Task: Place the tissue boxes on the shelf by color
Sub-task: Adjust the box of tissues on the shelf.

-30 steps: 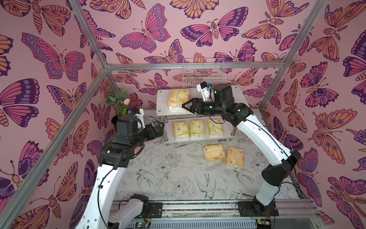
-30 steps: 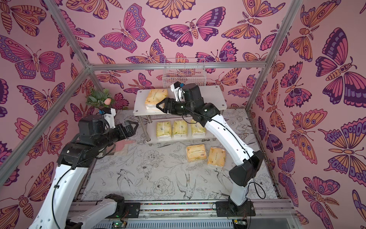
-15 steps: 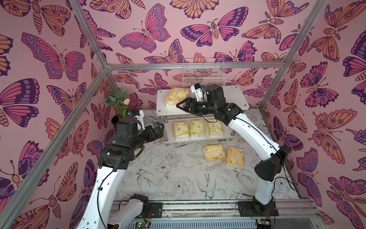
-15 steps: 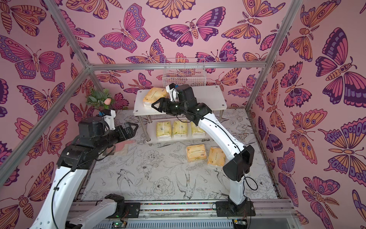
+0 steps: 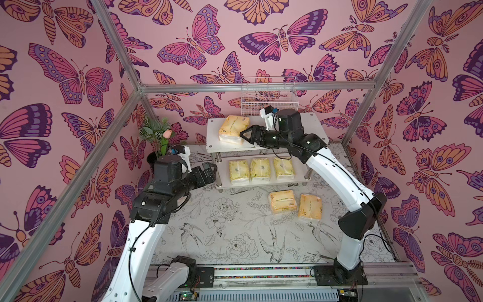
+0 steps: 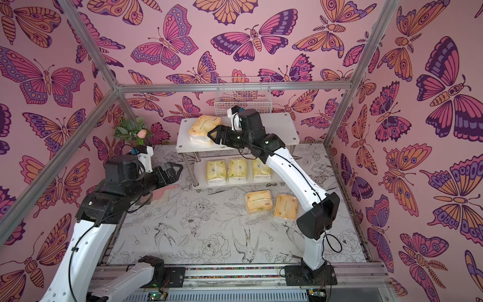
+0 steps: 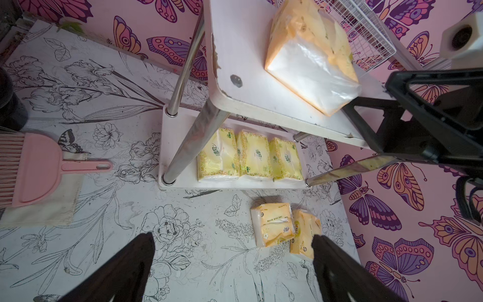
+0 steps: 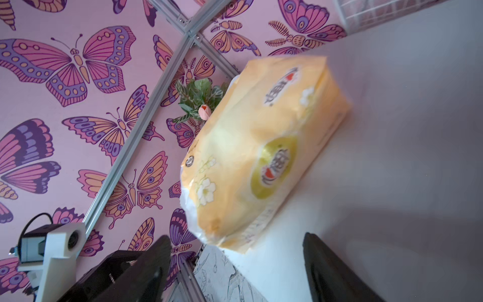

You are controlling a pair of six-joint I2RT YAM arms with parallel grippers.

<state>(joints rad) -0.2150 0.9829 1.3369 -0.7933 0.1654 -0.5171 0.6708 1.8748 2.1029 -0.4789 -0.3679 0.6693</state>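
The right claw [image 5: 242,134] stands spread and released, its tips just beside an orange pack [image 5: 234,128] that lies slightly askew at the 9 o'clock end of the shelf's [image 5: 308,128] upper board. Nothing sits between the jaws. Three pale packs [image 5: 260,170] fill the lower board, and two more orange packs [image 5: 282,201] [image 5: 310,207] wait on the tabletop [image 5: 235,235] at about 5 o'clock from the shelf.

The step in hand looks like nudging the orange pack into place with the open claw. Done well, that means keeping the jaws wide and pushing gently without snagging the soft wrap. The pack's near corner seems close to the board's front edge, so too hard a nudge could tip it.

The left claw [image 5: 209,172] hovers empty and spread, at 9 o'clock of the lower board.
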